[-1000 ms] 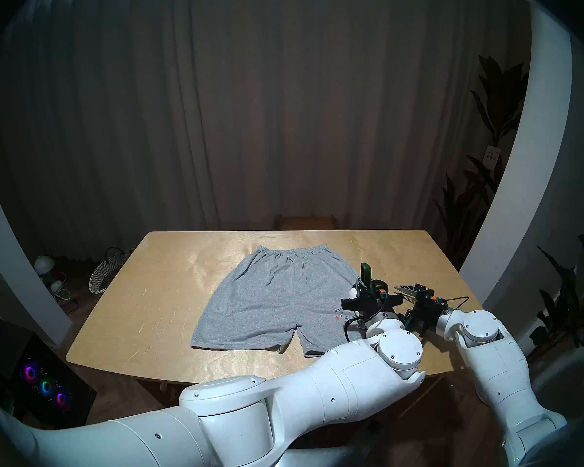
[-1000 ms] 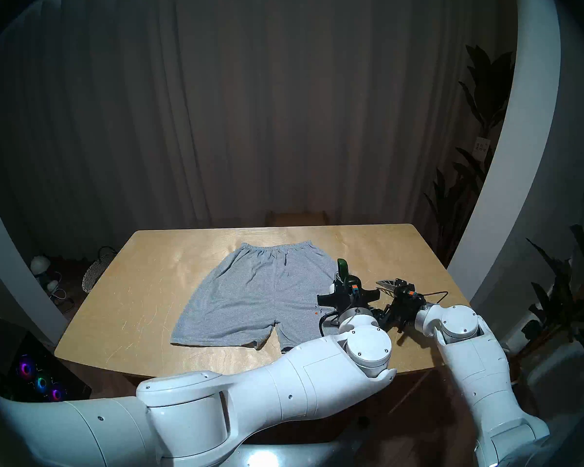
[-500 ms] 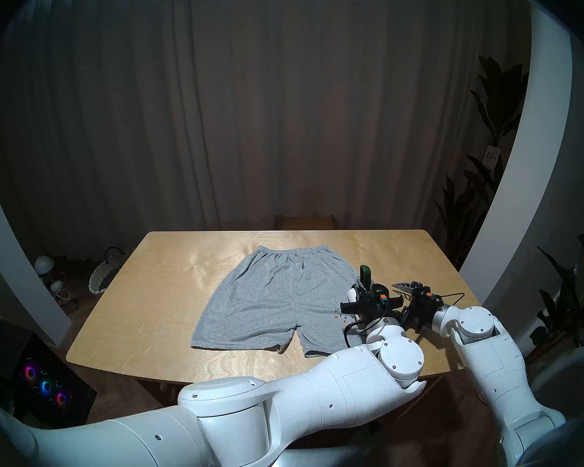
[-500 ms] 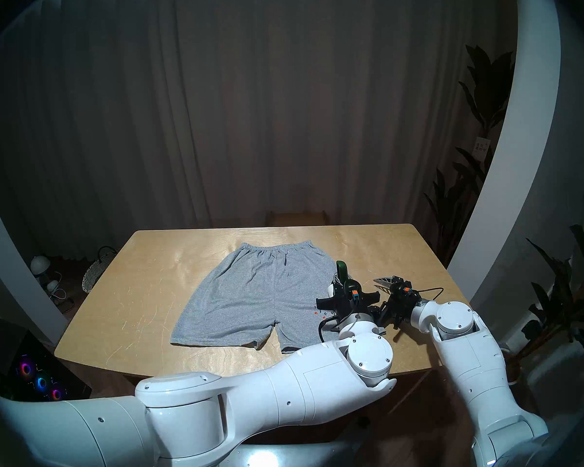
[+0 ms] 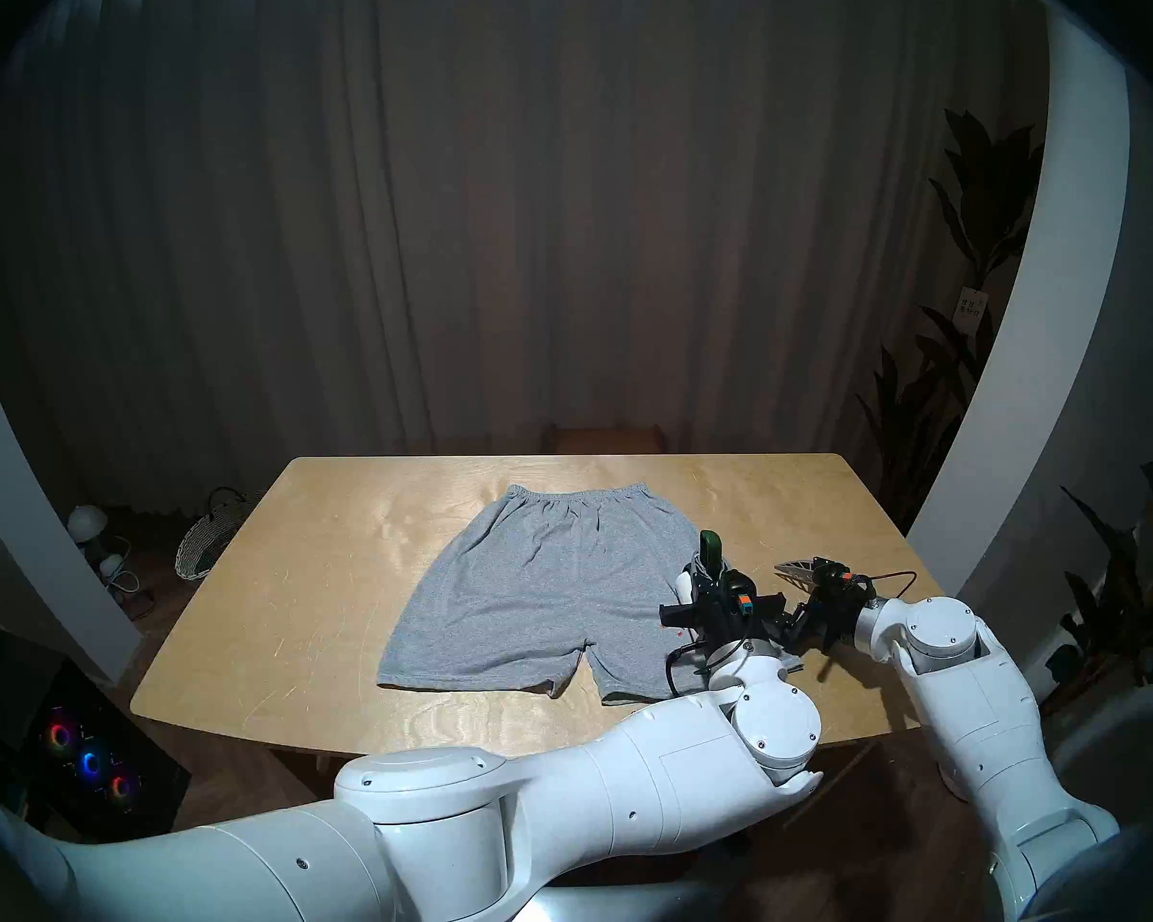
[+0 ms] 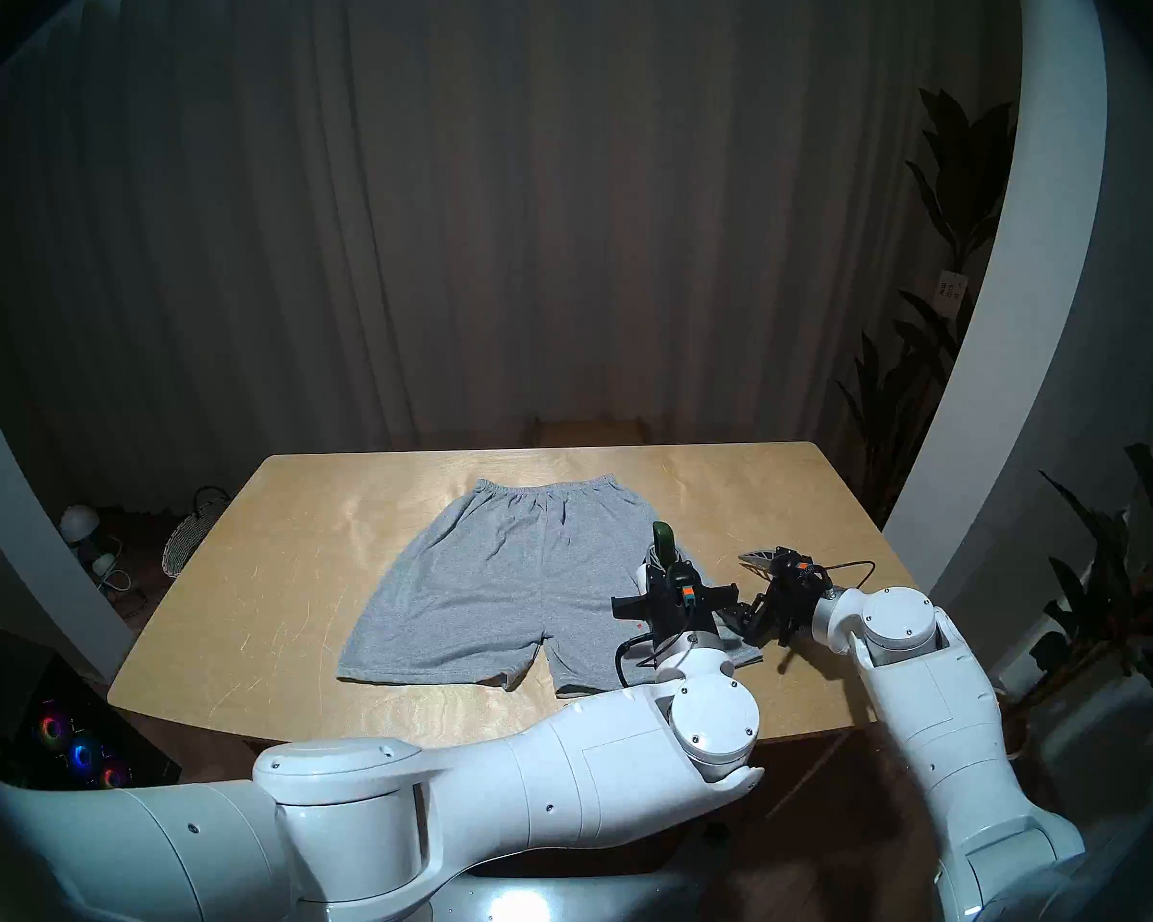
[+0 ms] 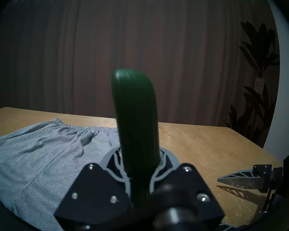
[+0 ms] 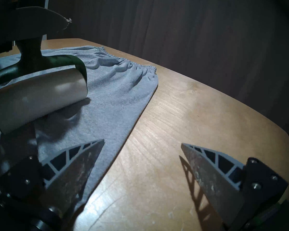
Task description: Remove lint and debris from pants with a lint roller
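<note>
The grey shorts (image 5: pixel 547 601) lie flat on the wooden table (image 5: pixel 334 568), waistband at the far side. My left gripper (image 5: pixel 712 571) is shut on the lint roller's dark green handle (image 7: pixel 135 125), which points up and away. The white roll (image 8: pixel 37 99) rests on the shorts' right leg (image 8: pixel 115 85). Only a red speck or two of debris (image 5: pixel 679 632) shows beside the left gripper; the other specks are hidden under it. My right gripper (image 8: pixel 142 142) is open and empty, low at the shorts' right edge, one finger (image 8: pixel 83 160) over the cloth, the other over bare wood.
Both wrists crowd together near the table's front right. A woven basket (image 5: pixel 211 535) and a lamp stand on the floor at the left, a computer with lit fans (image 5: pixel 88 761) at the near left, plants (image 5: pixel 960 382) at the right, and a stool behind the table.
My left gripper has drawn the roller nearer and slightly left over the speck cluster, so fewer specks show. My right gripper has shifted slightly left and stays open.
</note>
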